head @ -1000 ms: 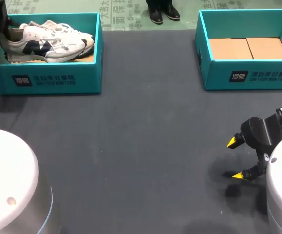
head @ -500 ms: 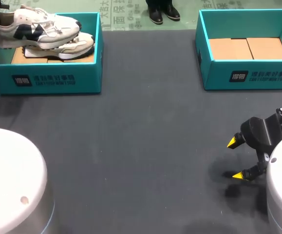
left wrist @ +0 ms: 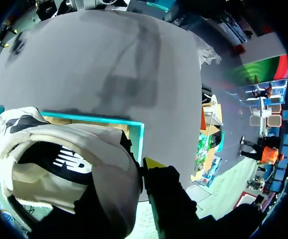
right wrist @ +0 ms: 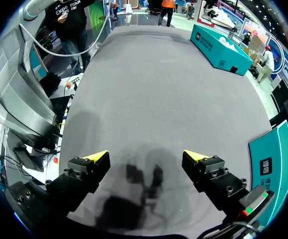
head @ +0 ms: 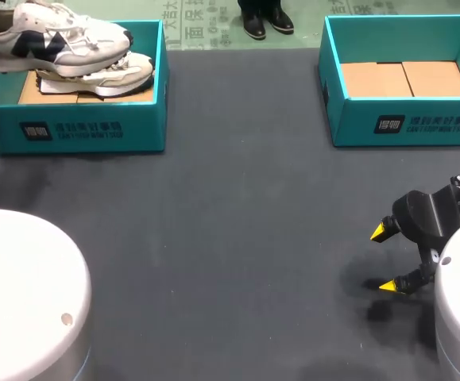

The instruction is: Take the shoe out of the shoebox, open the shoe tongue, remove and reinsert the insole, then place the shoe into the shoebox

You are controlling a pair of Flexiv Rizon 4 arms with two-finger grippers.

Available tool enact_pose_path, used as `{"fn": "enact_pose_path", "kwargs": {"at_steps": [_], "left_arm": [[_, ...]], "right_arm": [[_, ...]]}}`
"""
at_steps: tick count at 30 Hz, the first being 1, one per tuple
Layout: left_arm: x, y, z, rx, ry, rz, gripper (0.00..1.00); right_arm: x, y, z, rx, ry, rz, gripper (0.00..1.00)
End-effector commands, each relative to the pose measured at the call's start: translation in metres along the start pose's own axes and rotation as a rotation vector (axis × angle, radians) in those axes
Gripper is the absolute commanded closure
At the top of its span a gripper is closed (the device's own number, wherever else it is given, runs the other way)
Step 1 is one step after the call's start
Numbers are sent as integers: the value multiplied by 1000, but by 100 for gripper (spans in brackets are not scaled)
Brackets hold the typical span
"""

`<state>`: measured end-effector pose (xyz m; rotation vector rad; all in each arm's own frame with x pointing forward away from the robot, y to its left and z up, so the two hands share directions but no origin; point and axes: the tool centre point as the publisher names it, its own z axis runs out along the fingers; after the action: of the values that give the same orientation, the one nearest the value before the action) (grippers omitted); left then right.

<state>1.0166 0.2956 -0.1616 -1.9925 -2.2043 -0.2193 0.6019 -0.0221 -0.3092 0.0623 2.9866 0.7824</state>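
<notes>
A white shoe with navy patches [head: 55, 38] hangs above the left teal shoebox [head: 79, 131], its toe pointing right. A second white shoe [head: 106, 79] lies in that box on the brown cardboard floor. My left gripper [left wrist: 140, 170] is shut on the lifted shoe's heel collar [left wrist: 104, 164]. One yellow tip [left wrist: 154, 163] shows outside the heel; the other finger is hidden inside the shoe. In the head view that gripper is almost off the left edge. My right gripper [head: 392, 258] stands open low over the table at the right, nothing between its fingers [right wrist: 96, 157].
A second teal shoebox [head: 404, 123] stands at the back right with only brown cardboard inside. The dark grey table [head: 237, 222] stretches between the two boxes. White rounded parts of my arms fill the head view's lower corners.
The left gripper has lifted the shoe up out of the box and a little to the left. The second shoe stays in the box. The right arm has not moved.
</notes>
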Motion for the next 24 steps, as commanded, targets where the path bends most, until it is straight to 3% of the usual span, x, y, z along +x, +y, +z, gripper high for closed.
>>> {"fn": "enact_pose_path", "kwargs": {"at_steps": [1, 13, 24], "left_arm": [[0, -39, -15, -43, -3, 20, 100], [0, -39, -15, -43, -3, 20, 100], [-38, -126, -24, -3, 54, 24, 100]], "right_arm": [[3, 0, -1, 1, -4, 0, 0], [3, 0, -1, 1, -4, 0, 0], [3, 0, -1, 1, -4, 0, 0]]}}
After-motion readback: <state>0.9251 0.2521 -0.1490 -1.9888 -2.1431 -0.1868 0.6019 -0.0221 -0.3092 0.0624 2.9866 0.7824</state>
